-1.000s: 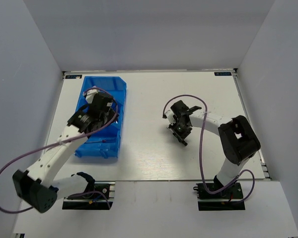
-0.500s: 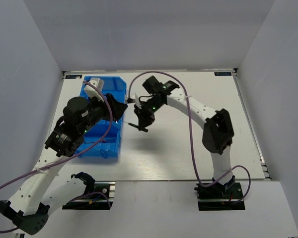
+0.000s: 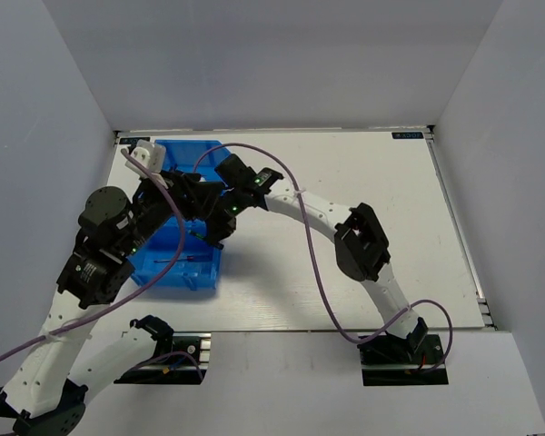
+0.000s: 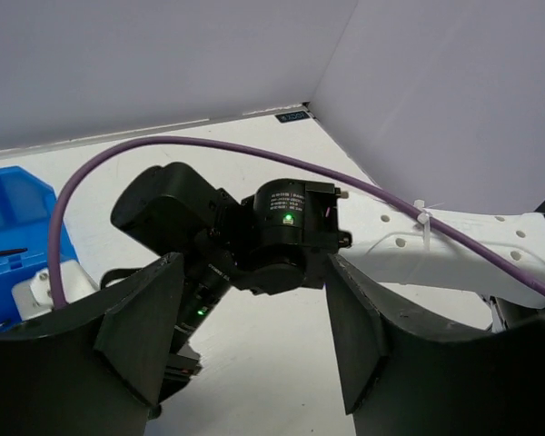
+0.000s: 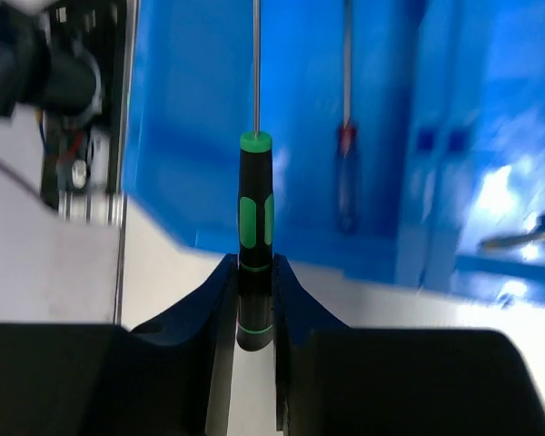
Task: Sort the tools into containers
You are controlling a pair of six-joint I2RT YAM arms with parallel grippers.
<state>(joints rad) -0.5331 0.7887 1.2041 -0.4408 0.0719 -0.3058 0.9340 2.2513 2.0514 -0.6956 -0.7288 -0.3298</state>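
Screwdriver (image 5: 255,213) pinched in right hand (image 5: 255,275) at bin (image 5: 191,136) rim; left hand (image 4: 250,345) wide, empty, close by. We fear arms clashing.

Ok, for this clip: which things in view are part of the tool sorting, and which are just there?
Part of the job: black-green screwdriver, clamped in the right gripper; blue-handled screwdriver, lying in the blue bin.
Just there: purple cables; white table.
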